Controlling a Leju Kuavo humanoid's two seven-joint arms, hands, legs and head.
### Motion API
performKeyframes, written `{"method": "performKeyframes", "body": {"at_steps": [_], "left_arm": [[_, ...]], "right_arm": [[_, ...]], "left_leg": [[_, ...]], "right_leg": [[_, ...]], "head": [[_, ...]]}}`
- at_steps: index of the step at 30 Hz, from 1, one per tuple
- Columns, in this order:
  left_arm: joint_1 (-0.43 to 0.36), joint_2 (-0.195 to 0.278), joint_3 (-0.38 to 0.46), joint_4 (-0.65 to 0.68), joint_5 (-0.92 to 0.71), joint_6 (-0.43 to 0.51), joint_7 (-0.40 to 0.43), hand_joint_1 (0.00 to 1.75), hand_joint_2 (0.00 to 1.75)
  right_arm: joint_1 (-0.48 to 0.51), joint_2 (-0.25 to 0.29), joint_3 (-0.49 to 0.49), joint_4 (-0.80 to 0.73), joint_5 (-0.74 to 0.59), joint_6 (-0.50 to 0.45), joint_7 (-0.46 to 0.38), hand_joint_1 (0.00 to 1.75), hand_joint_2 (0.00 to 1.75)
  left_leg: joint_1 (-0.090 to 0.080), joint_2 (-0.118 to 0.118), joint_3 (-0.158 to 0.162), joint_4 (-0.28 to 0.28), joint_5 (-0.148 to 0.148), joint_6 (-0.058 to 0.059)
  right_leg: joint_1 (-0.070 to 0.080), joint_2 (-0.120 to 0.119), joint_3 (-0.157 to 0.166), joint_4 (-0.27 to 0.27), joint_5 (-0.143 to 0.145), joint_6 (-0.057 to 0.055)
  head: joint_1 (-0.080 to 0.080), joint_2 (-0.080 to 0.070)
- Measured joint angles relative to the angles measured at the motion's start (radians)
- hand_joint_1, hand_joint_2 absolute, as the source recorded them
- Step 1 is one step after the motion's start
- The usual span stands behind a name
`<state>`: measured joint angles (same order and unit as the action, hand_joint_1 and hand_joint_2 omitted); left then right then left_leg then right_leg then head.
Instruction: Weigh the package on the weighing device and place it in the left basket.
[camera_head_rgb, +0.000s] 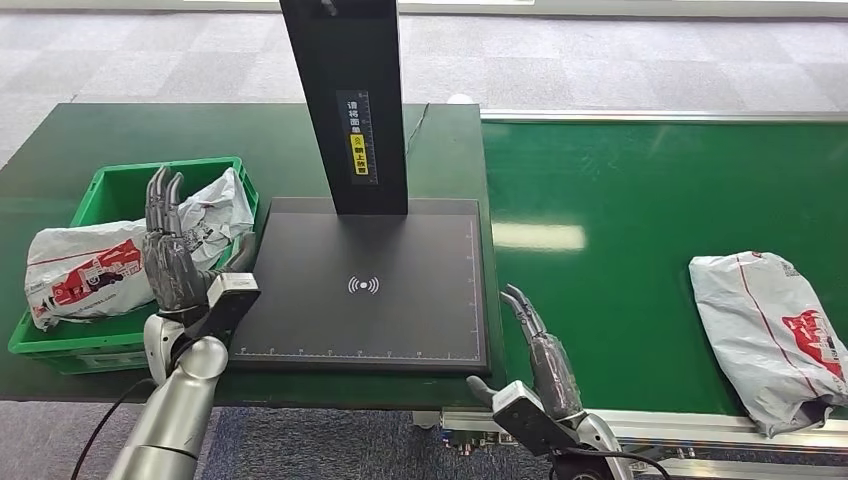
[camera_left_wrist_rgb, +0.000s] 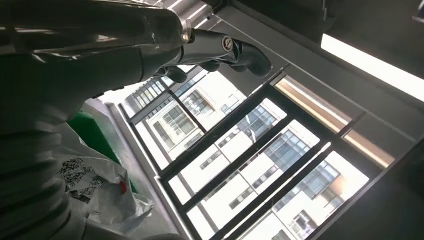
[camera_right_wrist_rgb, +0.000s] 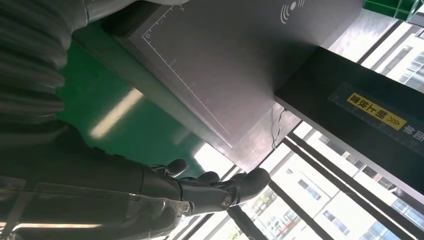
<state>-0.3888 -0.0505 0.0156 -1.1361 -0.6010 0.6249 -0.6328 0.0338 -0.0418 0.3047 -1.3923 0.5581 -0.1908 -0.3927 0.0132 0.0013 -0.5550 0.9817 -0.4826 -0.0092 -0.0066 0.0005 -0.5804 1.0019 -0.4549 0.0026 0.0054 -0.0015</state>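
A white plastic package (camera_head_rgb: 768, 335) with red print lies on the green conveyor belt (camera_head_rgb: 620, 200) at the right. The black weighing plate (camera_head_rgb: 365, 285) sits bare in the middle under a dark post (camera_head_rgb: 345, 100). The green basket (camera_head_rgb: 120, 190) at the left holds two white packages (camera_head_rgb: 85, 270), one of them (camera_left_wrist_rgb: 100, 190) also seen in the left wrist view. My left hand (camera_head_rgb: 170, 250) is raised beside the basket, fingers straight up and apart, holding nothing. My right hand (camera_head_rgb: 540, 350) is open at the near table edge, between plate and package.
The green table (camera_head_rgb: 100, 140) carries the basket and the scale. A thin cable (camera_head_rgb: 415, 125) runs behind the post. The belt's metal rail (camera_head_rgb: 680, 425) runs along the near edge. Grey carpet lies beyond.
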Motion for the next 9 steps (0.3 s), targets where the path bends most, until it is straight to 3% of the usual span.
{"method": "performKeyframes", "body": {"at_steps": [2,5,9], "left_arm": [[0.030,-0.021,0.000,-0.055,0.069,0.000,-0.039,0.00,1.75],[0.069,-0.036,-0.038,-0.127,0.202,-0.032,0.013,0.00,1.75],[0.106,-0.039,-0.130,-0.171,0.432,-0.225,0.124,0.00,1.75]], "right_arm": [[0.000,0.000,0.002,0.004,-0.005,-0.011,-0.004,0.00,1.75],[0.000,-0.001,0.002,0.007,-0.032,-0.029,-0.015,0.00,1.75],[0.000,-0.001,-0.002,0.008,-0.097,-0.028,-0.038,0.00,1.75]], "left_leg": [[0.000,0.000,0.000,0.000,0.000,0.000],[0.000,0.000,0.000,0.000,0.000,0.000],[0.000,-0.001,0.000,0.000,0.000,0.000]], "right_leg": [[0.000,0.000,0.000,0.000,0.000,0.000],[0.000,0.000,0.000,0.000,0.000,0.000],[0.000,-0.001,0.000,-0.001,0.000,0.000]], "head": [[0.000,0.000],[0.000,0.000],[0.000,0.000]]}}
